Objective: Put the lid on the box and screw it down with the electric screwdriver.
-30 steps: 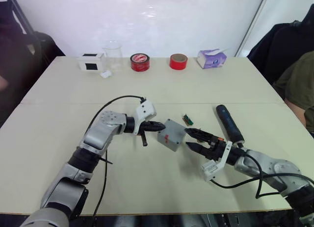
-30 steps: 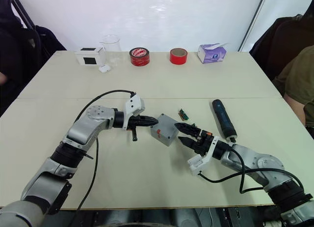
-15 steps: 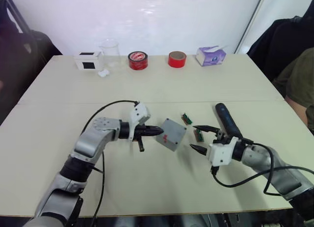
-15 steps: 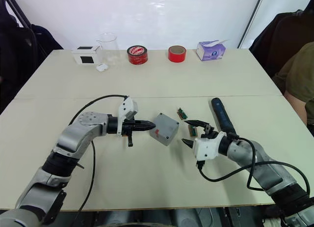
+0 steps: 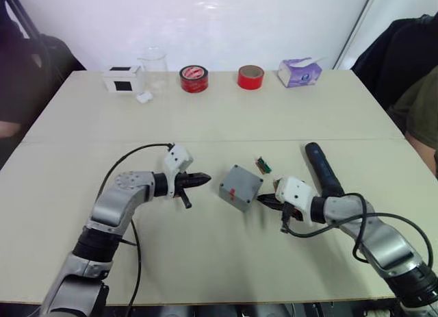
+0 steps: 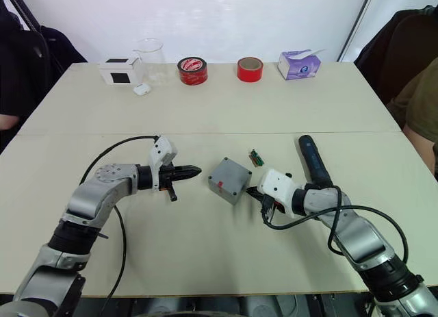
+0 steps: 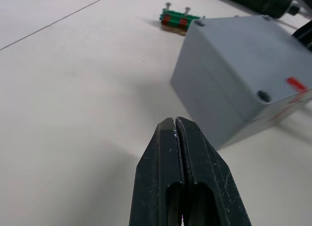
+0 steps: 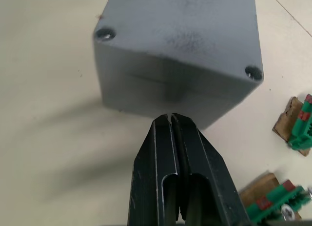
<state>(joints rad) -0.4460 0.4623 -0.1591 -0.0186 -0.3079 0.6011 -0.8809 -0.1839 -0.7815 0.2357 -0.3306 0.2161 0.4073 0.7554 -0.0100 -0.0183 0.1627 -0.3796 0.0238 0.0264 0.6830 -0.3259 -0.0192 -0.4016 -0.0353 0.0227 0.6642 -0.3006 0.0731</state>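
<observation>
Box (image 5: 240, 187) resting on the table (image 5: 205, 118) near its middle, between the two grippers, lid (image 7: 243, 55) seated on top with corner screw holes visible and a small red mark on the side facing the front edge. Left gripper (image 5: 202, 180) lying low over the table to the box's left, pointed at it but clear of it, fingers pressed together with nothing between them. Right gripper (image 6: 252, 192) just beside the box's right side, tips close to its wall, fingers likewise closed flat on each other and empty; contact with the box cannot be confirmed. Electric screwdriver (image 5: 323, 170) lying flat on the table to the right of the box, beyond the right gripper, untouched. Small green terminal blocks (image 5: 263, 166) on the table between box and screwdriver. Along the far edge: white box with black panel (image 5: 123, 79), clear beaker (image 5: 153, 65), two red tape rolls (image 5: 194, 78), and a purple tissue pack (image 5: 299, 72).
</observation>
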